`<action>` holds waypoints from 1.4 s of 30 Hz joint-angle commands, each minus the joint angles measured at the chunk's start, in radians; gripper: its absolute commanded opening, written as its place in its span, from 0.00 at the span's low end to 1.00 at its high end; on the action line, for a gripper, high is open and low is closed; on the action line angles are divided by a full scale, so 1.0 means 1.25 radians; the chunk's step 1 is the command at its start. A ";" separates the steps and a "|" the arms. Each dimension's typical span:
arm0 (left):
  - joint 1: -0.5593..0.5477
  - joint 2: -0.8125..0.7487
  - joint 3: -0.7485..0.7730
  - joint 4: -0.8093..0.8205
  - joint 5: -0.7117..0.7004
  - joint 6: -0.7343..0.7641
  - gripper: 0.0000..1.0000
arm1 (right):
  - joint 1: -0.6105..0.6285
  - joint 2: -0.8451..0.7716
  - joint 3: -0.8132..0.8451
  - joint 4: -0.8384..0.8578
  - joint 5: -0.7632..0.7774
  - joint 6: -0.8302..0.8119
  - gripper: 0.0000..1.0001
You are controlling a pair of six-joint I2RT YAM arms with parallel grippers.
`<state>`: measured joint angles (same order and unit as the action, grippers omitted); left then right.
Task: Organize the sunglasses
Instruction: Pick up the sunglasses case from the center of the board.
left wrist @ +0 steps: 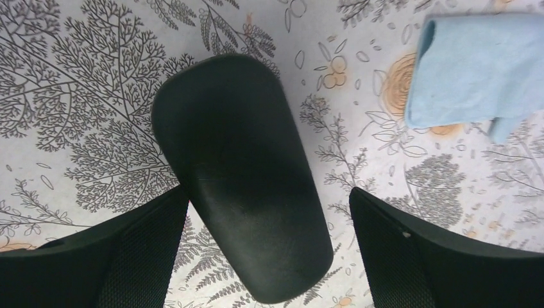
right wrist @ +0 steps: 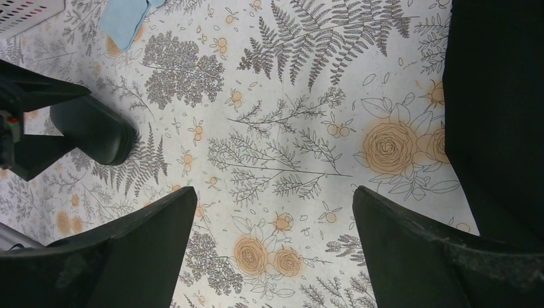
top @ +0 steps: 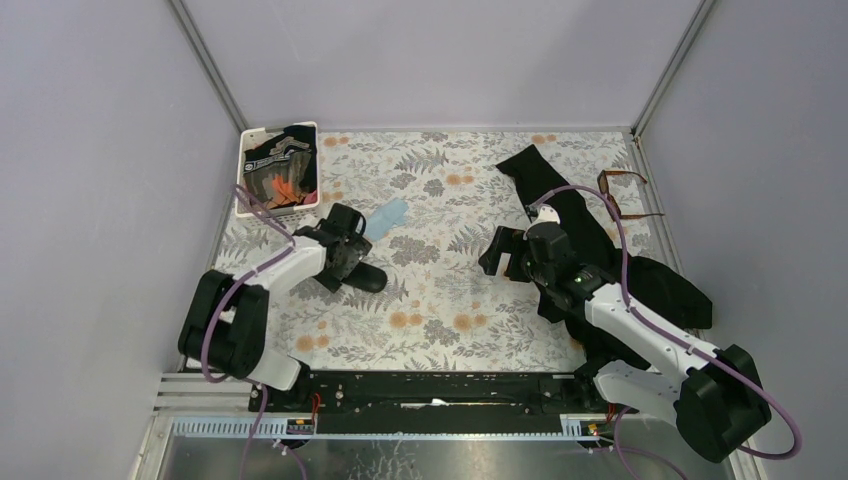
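The sunglasses (top: 620, 177), thin amber-brown, lie at the far right edge of the table, away from both arms. A black oblong glasses case (left wrist: 240, 173) lies shut on the floral cloth. My left gripper (left wrist: 268, 192) is open just above the case, one finger on each side of its near end and a gap on the right side only. In the top view the left gripper (top: 345, 245) covers part of the case (top: 362, 277). My right gripper (right wrist: 274, 192) is open over bare floral cloth, nothing between its fingers; in the top view the right gripper (top: 500, 252) is mid-table.
A small light-blue cloth (top: 385, 217) lies just beyond the case. A white basket (top: 247, 208) with dark contents stands at the back left. Black fabric (top: 560, 190) stretches along the right side, under and beside the right arm. Grey walls close in the table.
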<state>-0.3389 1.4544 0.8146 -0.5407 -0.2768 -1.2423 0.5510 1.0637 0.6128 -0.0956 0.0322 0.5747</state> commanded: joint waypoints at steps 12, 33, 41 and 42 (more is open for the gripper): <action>0.006 0.098 0.041 0.001 0.034 0.020 0.75 | 0.004 0.009 -0.001 0.036 -0.025 -0.001 1.00; -0.063 -0.091 -0.013 0.585 0.854 0.283 0.07 | -0.092 -0.068 -0.076 0.403 -0.502 0.238 1.00; -0.059 -0.081 -0.071 0.869 0.914 0.071 0.00 | -0.094 0.163 -0.201 1.183 -0.570 0.620 1.00; -0.059 -0.075 -0.082 0.906 0.917 0.044 0.00 | -0.094 0.183 -0.207 1.230 -0.572 0.642 1.00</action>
<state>-0.4183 1.3563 0.7589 0.2970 0.7910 -1.0229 0.4362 1.2156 0.3820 0.8829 -0.6010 1.1252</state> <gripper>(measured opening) 0.665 0.994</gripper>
